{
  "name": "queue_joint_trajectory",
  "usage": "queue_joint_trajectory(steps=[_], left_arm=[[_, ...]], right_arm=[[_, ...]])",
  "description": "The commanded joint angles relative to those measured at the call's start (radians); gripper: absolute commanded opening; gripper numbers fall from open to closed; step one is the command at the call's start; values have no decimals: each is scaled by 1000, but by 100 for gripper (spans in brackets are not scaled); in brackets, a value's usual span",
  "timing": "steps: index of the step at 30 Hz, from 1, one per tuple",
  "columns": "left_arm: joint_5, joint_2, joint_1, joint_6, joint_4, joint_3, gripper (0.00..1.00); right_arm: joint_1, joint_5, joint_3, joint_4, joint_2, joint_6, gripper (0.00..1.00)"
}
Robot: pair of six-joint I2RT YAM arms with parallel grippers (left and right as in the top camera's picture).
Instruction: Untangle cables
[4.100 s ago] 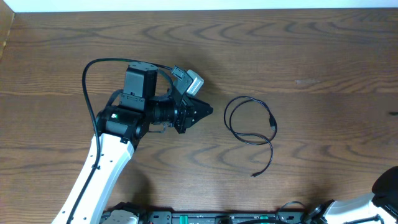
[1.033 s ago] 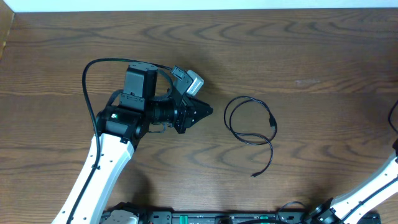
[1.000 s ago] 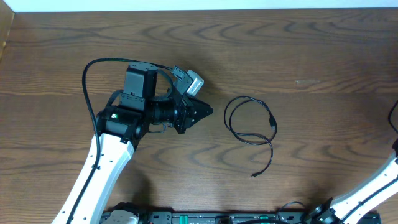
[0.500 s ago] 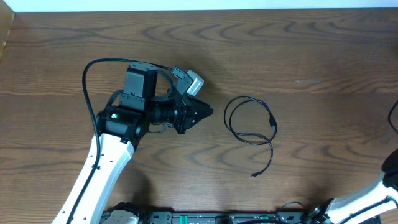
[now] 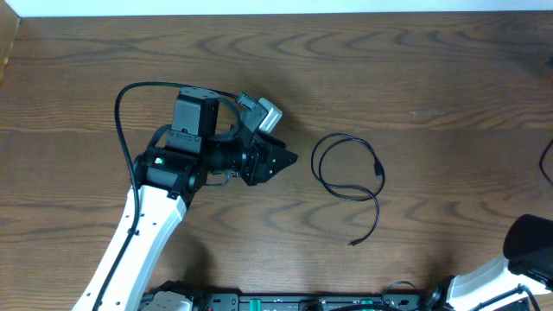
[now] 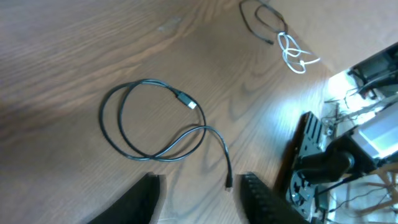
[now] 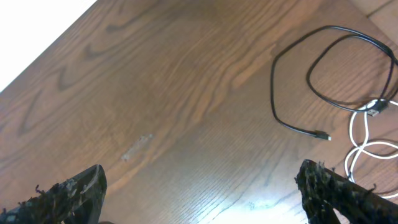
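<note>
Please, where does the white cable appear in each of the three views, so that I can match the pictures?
Overhead: not in it.
Left wrist: the white cable lies in the upper right, far across the table.
Right wrist: the white cable is at the right edge, below the black cable.
Shared landmark: the pale scuff on the wood shows in all three.

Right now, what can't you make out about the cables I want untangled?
Right wrist view: white cable cut off by the right edge, hiding some crossings with the black cable.
Left wrist view: both too small to trace.
Overhead: only a bit of black cable inside the right edge.
</note>
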Motion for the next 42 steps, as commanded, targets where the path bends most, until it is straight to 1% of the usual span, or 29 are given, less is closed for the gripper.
queue_joint_trajectory(steps=[1,2,3,5,6,9,11,12,14,16,19,21,22,23,24,25,26,27,28,31,35,38,40,42], left_arm=[[-37,0,-2,-5,-2,-4,61],[-68,-2,-2,-22,-2,-4,66],[-99,-5,-2,-40,1,-4,68],[-167,-15,-2,-75,7,-4,69],[-191,-26,-1,-82,9,-4,69],[-250,-65,-1,-82,1,-4,71],[-321,-94,-1,-82,-23,-4,72],[-370,-112,-1,-82,-47,-4,72],[-415,-130,-1,-81,-81,-4,73],[-430,-143,-1,-77,-105,-4,73],[-430,-150,-1,-78,-109,-4,74],[-431,-150,-1,-77,-110,-4,74],[-443,-150,-1,-77,-117,-4,74],[-468,-150,-1,-78,-122,-4,74],[-480,-150,-1,-79,-124,-4,74],[-480,-150,-1,-82,-123,-4,74],[-480,-150,-1,-82,-123,-4,74],[-493,-150,-1,-82,-122,-4,74],[-555,-150,-1,-113,-122,-4,74],[-700,-150,-1,-192,-122,-4,74],[-711,-150,-1,-225,-120,-4,74],[-719,-150,-1,-239,-119,-4,74],[-769,-150,-1,-296,-121,-4,74],[-787,-150,-1,-328,-120,-4,75]], right_arm=[[34,55,5,-21,-10,-3,94],[41,55,5,-29,-10,-13,94],[45,53,5,-31,-10,-19,94],[57,25,-6,-21,-14,-43,94],[71,-19,-28,1,-25,-87,93],[101,-33,-116,56,-72,-114,91],[112,-33,-201,105,-118,-128,91],[115,-33,-279,148,-160,-130,91],[114,-34,-389,204,-220,-130,92],[115,-36,-486,247,-275,-130,92],[117,-92,-634,302,-364,-135,93],[117,-177,-710,326,-414,-171,94],[123,-268,-777,351,-459,-219,94],[129,-289,-801,360,-478,-232,94],[142,-304,-840,371,-510,-253,99],[158,-306,-866,377,-536,-267,99],[169,-312,-877,380,-550,-276,99],[196,-336,-891,379,-570,-318,99],[232,-364,-894,365,-583,-364,99],[315,-397,-894,336,-588,-425,99],[435,-396,-894,313,-578,-510,99],[513,-396,-894,313,-573,-526,99],[553,-396,-895,311,-566,-536,99],[584,-396,-895,304,-553,-562,99]])
